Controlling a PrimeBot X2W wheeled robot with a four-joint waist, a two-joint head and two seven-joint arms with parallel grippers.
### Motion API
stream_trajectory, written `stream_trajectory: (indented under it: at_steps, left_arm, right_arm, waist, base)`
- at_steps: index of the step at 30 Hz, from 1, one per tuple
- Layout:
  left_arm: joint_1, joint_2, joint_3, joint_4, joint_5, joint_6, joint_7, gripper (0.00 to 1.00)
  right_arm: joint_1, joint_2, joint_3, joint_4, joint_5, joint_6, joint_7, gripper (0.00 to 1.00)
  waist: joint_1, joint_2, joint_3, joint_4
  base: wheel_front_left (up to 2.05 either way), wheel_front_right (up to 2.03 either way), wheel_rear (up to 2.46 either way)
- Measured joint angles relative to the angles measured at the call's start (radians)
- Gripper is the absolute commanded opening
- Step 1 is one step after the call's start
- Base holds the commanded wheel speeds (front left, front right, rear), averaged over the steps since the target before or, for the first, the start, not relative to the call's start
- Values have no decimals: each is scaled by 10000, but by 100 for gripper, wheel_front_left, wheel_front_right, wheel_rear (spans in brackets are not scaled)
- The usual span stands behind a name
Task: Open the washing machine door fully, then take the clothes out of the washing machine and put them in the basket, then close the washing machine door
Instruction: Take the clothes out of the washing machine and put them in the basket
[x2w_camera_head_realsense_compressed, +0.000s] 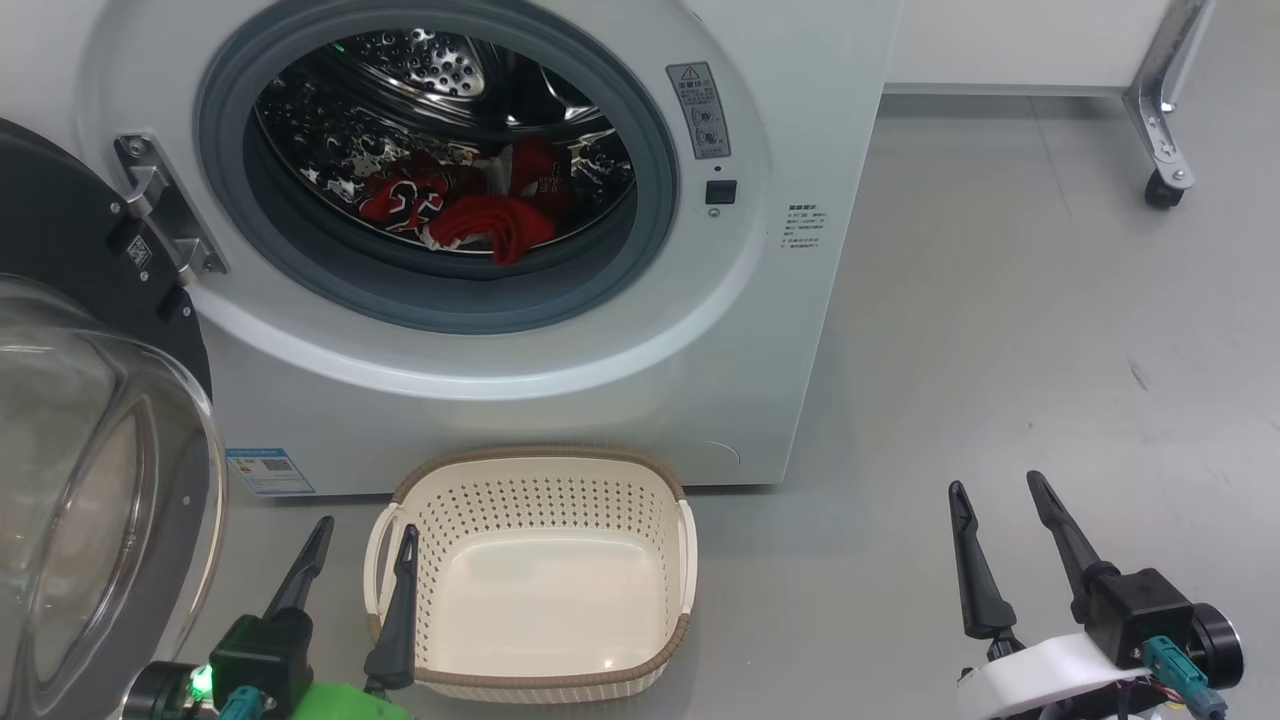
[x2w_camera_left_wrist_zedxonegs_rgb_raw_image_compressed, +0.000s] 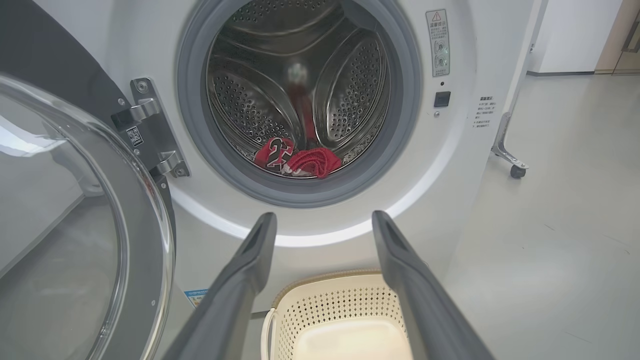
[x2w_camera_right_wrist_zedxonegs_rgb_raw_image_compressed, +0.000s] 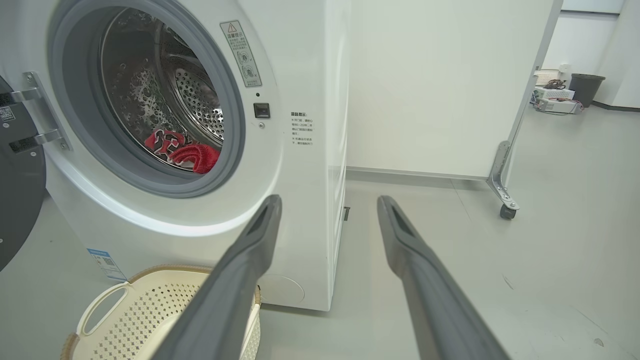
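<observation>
Both pincers are spread wide and pinch nothing. My left pincer (x2w_camera_head_realsense_compressed: 368, 525) hangs low by the left handle of the basket (x2w_camera_head_realsense_compressed: 540, 462). My right pincer (x2w_camera_head_realsense_compressed: 996, 483) is over bare floor (x2w_camera_head_realsense_compressed: 1000, 330), well off to the basket's right.

The clothes (x2w_camera_head_realsense_compressed: 470, 205) lie ahead of and above both pincers, at the bottom of the drum in the washing machine (x2w_camera_head_realsense_compressed: 760, 330), and nearer the left one. The door (x2w_camera_head_realsense_compressed: 60, 230) stands open just left of my left pincer. That is my worry: lifting that arm toward the drum could clip the bulging glass.

A garment could also drag on the grey seal and drop short of the basket. The red heap runs side to side across the drum, with one fold pointing out toward me.
</observation>
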Motion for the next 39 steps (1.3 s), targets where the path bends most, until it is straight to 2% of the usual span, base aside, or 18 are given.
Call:
stream_trajectory:
  at_steps: [10, 22, 33, 39]
  left_arm:
    - [-654, -125, -157, 84, -84, -136, 21, 100]
    - [-2482, -205, -234, 959, -364, -353, 807, 100]
    - [-4916, -117, -27, 2336, -623, -554, 2309, 100]
    - [-6272, 389, 293, 3010, -792, -708, 3536, 100]
  right_arm:
    - [-56, -159, 56, -274, -4, 12, 13, 100]
    - [-744, -219, 33, -734, -12, 130, 59, 100]
    - [-1514, -84, 27, -905, 92, 278, 58, 100]
    - [-1940, 107, 17, -940, 284, 360, 56, 100]
  waist:
    - [0, 0, 579, -98]
    - [1, 0, 1873, -452]
    - [0, 0, 3329, -1041]
    - [1, 0, 4155, -1435]
  base:
    - [0, 0, 0]
    - [0, 0, 0]
    - [0, 0, 0]
    - [0, 0, 0]
